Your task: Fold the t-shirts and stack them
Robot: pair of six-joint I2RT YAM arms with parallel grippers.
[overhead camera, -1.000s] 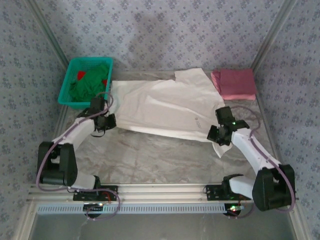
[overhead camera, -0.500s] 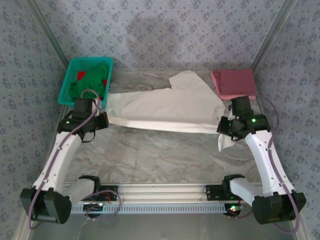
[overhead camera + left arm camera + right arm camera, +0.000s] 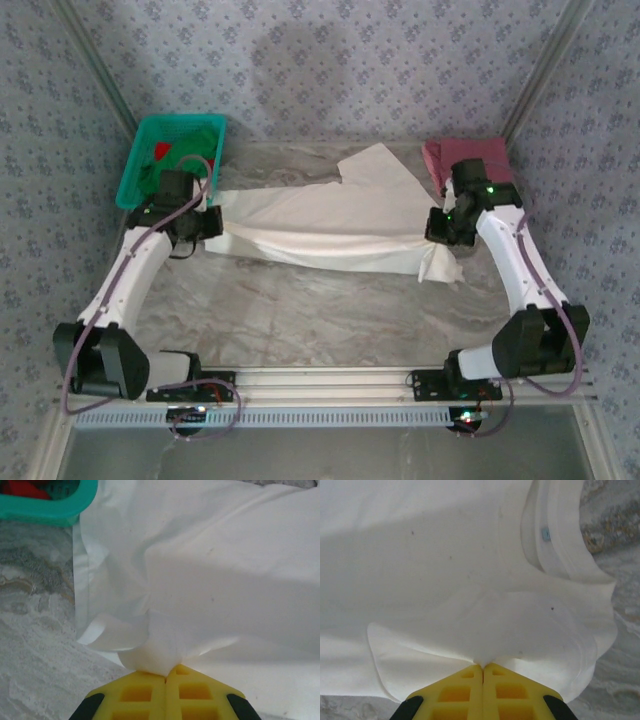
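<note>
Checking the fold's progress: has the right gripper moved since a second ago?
Yes: the right gripper moved up the view, closer to the pink t-shirt.

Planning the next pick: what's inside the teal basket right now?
Crumpled green cloth with a red patch lies in the teal basket. The left gripper, pinching the cream-white shirt, covers its near right corner; anything under the cloth is hidden.

Spread shirt (image 3: pixel 330 225) centre; basket (image 3: pixel 133 170) far-left; folded shirt (image 3: pixel 470 155) far-right.
</note>
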